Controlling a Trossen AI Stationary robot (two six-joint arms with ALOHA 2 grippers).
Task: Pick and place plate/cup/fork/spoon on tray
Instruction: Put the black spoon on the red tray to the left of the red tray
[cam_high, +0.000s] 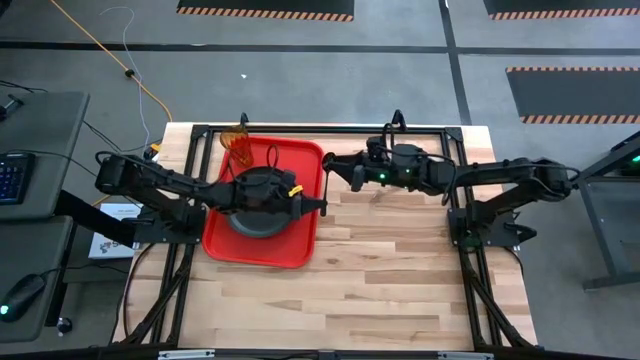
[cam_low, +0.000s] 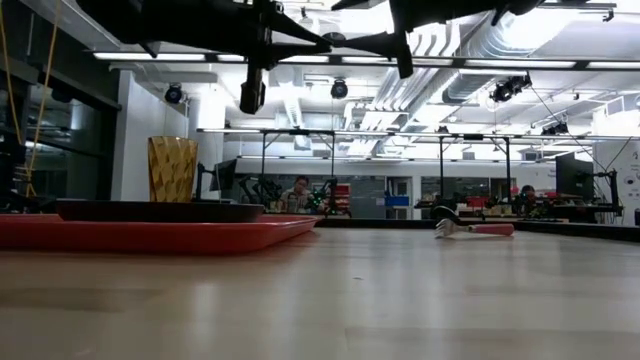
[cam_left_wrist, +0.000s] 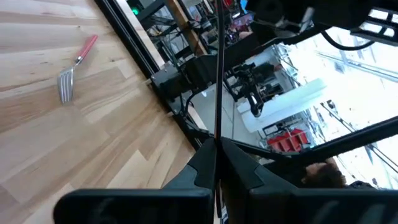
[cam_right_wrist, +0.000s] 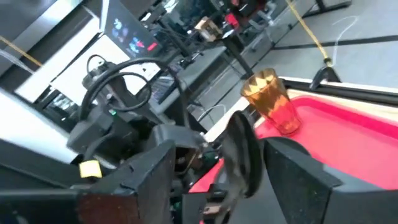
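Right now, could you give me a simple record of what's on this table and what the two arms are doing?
tray: red, on the wooden table
plate: on the tray
cup: upright at the tray's far corner
fork: flat on the bare wood, off the tray
spoon: in the air, apparently gripped by its handle
left gripper: over the tray, shut on the spoon
right gripper: by the tray's right edge, open near the spoon
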